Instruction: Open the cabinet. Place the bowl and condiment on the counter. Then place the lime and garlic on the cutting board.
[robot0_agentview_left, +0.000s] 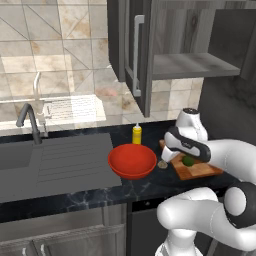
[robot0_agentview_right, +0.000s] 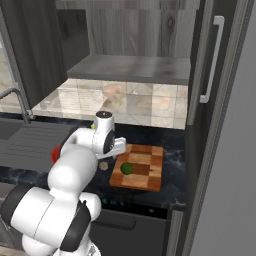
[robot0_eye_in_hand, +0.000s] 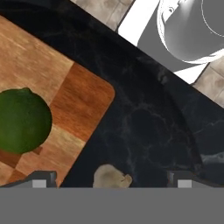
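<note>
One lime (robot0_eye_in_hand: 21, 120) on cutting board (robot0_eye_in_hand: 81, 105) — garlic (robot0_eye_in_hand: 111, 177) just beside, on counter (robot0_eye_in_hand: 144, 127).

The lime (robot0_agentview_right: 126, 168) sits on the cutting board (robot0_agentview_right: 145, 170), which lies on the dark surface (robot0_agentview_right: 175, 145). The garlic (robot0_agentview_right: 103, 165) rests just left of the board, beneath the open cabinet (robot0_agentview_right: 135, 67).
</note>
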